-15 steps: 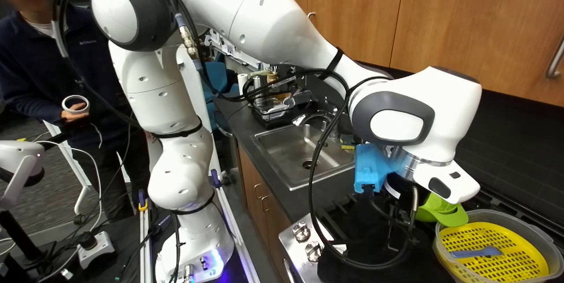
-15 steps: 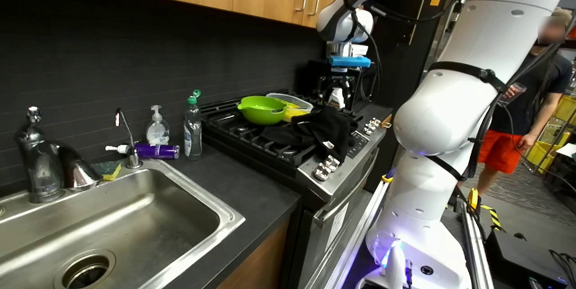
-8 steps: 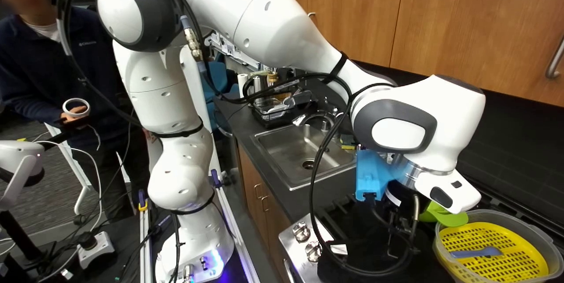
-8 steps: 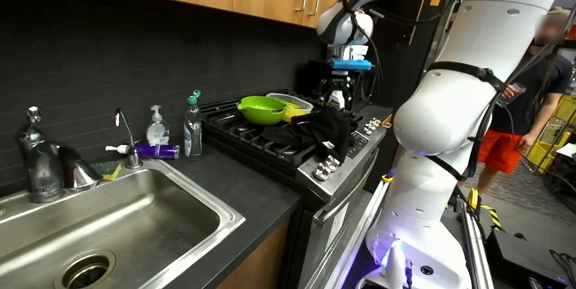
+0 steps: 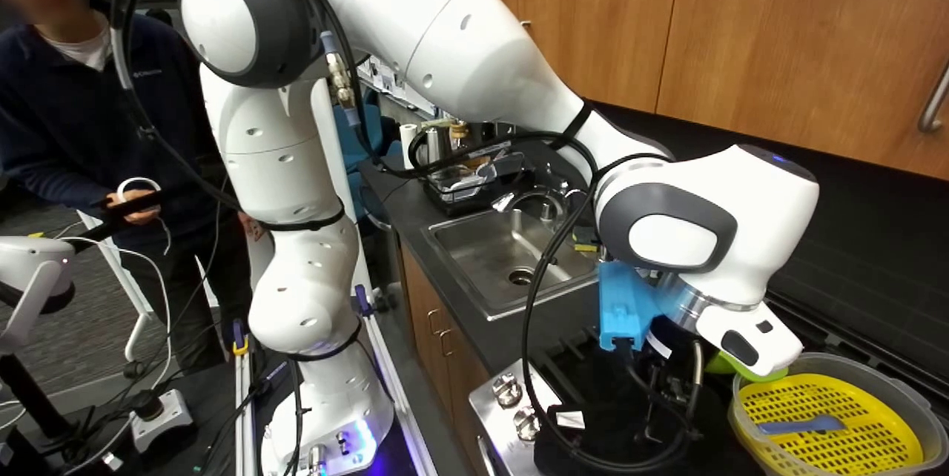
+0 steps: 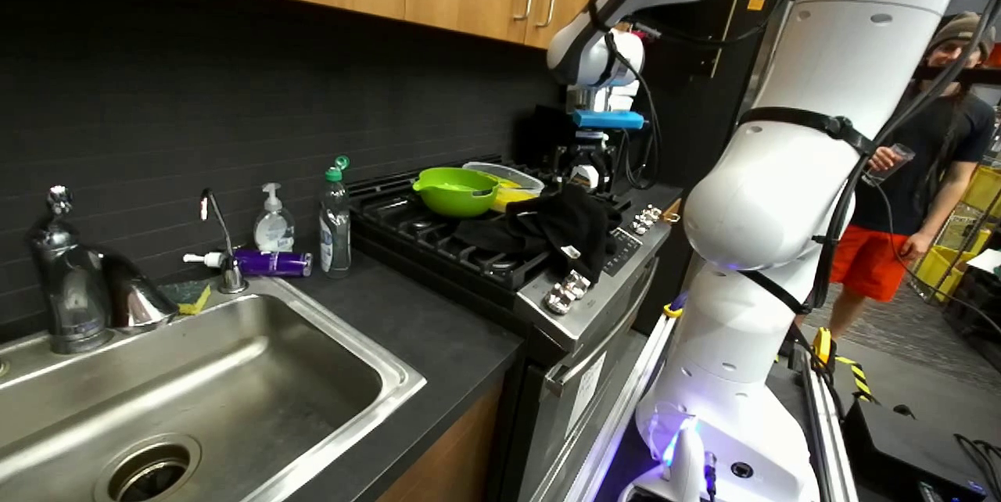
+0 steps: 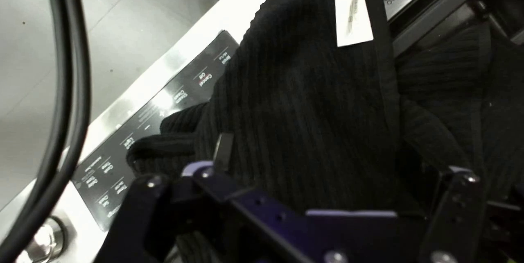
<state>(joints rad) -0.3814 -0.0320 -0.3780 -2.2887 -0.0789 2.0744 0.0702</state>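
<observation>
A black ribbed cloth with a white tag lies crumpled over the stove grates and front panel; it shows in an exterior view (image 6: pixel 575 222) and fills the middle of the wrist view (image 7: pixel 299 99). My gripper points down above the cloth, seen in an exterior view (image 6: pixel 584 180) and in the wrist view (image 7: pixel 332 164). Its fingers are spread wide, with only cloth seen between them. I cannot tell whether the fingertips touch it. A white shape shows between or behind the fingers in an exterior view; I cannot tell what it is. A green bowl (image 6: pixel 457 193) sits beside the cloth.
A clear tub (image 5: pixel 919 405) holds a yellow strainer (image 5: pixel 882 443) and a blue spoon (image 5: pixel 802 425). Stove knobs (image 6: pixel 567 292) line the front edge. A sink (image 6: pixel 391 385), a dish soap bottle (image 6: pixel 335 224), a pump bottle (image 6: pixel 274 228) and a purple bottle (image 6: pixel 274 262) stand alongside. Cabinets hang above.
The arm has lowered, bringing the gripper down a little closer to the cloth. The cloth, bowl and tub have not moved. People in the background shift slightly.
</observation>
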